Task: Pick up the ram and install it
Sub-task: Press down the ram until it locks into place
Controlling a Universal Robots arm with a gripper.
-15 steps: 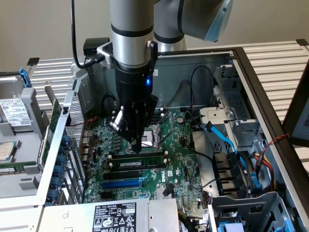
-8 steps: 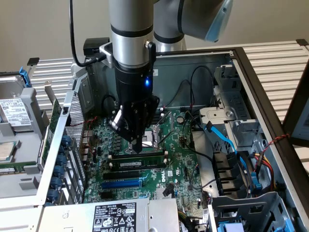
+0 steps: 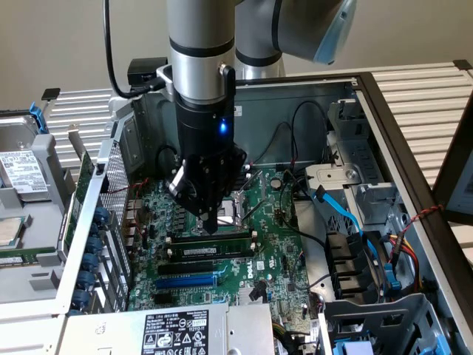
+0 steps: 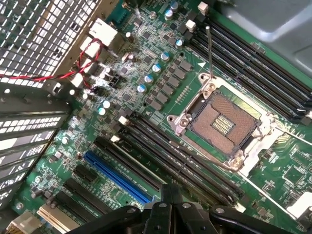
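Exterior view: the arm stands upright over an open computer case, and its gripper points straight down at the motherboard. The fingers are closed together into one narrow tip with nothing between them. That tip hovers above the slots, clear of the ram, which stands on edge in a slot just in front of the CPU socket. The ram runs level from one white end clip to the other, a pale label strip along its face. Next to it, on the side away from the socket, lies a black slot, then the blue slot. A blue cable and a bundle of black cables sit at the exterior view's right of the socket, beside the drive cage.

Wrist view: the closed gripper shows as dark finger links over the black slots beside the CPU socket, whose gold contact field lies bare inside its metal frame. The blue slot runs parallel on the far side of those slots from the socket. More black slots line the socket's opposite side. A red wire loops near the perforated case wall.
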